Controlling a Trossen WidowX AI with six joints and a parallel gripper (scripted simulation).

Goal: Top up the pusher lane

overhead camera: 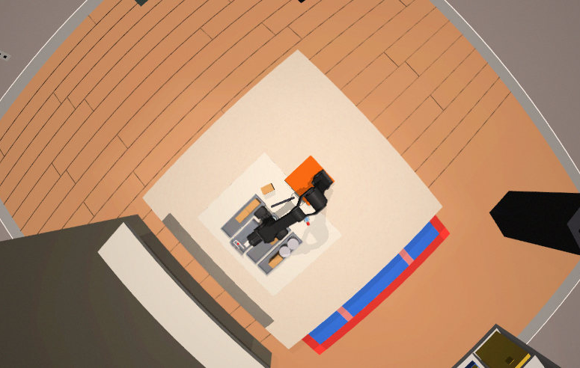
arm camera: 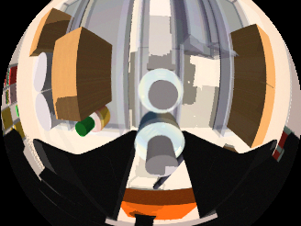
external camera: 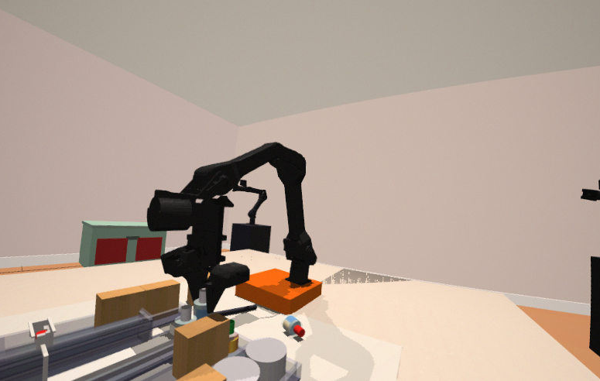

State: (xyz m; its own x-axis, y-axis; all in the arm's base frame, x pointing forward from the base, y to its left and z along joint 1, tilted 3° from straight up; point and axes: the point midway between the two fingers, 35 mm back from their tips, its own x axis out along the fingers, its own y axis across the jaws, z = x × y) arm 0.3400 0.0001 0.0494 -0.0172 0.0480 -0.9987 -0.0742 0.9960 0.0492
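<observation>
table [external camera: 458, 321] | on it: orange base [external camera: 277, 288]; red-capped jar [external camera: 293, 326]; lane rack [external camera: 103, 338]

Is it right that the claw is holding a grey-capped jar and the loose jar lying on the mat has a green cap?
Not quite: the loose jar lying on the mat has a red cap, as the exterior view shows. The claw does grip a grey-capped jar.

Pink walls [external camera: 434, 165], plank floor [overhead camera: 145, 91], green cabinet [external camera: 119, 243].

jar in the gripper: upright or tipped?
Upright. The wrist view looks straight down on the held jar's round grey lid; in the exterior view it stands vertical between the fingers, beside the lane jar.
</observation>
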